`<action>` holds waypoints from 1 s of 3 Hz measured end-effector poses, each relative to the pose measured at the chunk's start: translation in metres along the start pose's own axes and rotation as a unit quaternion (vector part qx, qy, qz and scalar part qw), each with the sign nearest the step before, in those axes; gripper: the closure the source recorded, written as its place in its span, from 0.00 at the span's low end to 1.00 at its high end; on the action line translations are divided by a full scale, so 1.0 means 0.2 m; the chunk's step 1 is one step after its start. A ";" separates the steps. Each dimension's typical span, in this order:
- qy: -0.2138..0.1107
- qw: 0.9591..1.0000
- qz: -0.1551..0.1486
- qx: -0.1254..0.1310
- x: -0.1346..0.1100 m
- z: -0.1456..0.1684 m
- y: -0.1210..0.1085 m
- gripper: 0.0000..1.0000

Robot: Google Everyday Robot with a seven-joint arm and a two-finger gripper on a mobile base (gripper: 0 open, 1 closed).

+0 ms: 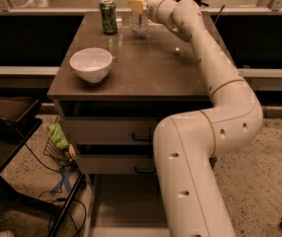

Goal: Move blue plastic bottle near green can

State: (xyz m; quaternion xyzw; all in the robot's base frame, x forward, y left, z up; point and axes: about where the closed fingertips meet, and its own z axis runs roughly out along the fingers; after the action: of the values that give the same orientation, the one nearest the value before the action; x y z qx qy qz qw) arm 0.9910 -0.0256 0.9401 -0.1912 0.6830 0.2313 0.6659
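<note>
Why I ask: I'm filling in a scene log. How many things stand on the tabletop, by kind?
Bottles: 1, the blue plastic bottle
Cans: 1, the green can
Bowls: 1, the white bowl
Total: 3 on the table
Not counted: the gripper, at the bottle's upper part near the table's far edge.
</note>
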 end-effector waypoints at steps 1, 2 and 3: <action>-0.004 1.000 0.010 0.000 0.05 0.02 -0.01 1.00; 0.002 1.000 0.009 -0.003 0.12 0.03 0.00 0.98; 0.002 1.000 0.009 -0.003 0.11 0.03 0.00 0.75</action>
State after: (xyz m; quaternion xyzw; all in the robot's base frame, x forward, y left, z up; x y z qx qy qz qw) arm 0.9963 -0.0212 0.9184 -0.1880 0.6849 0.2390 0.6621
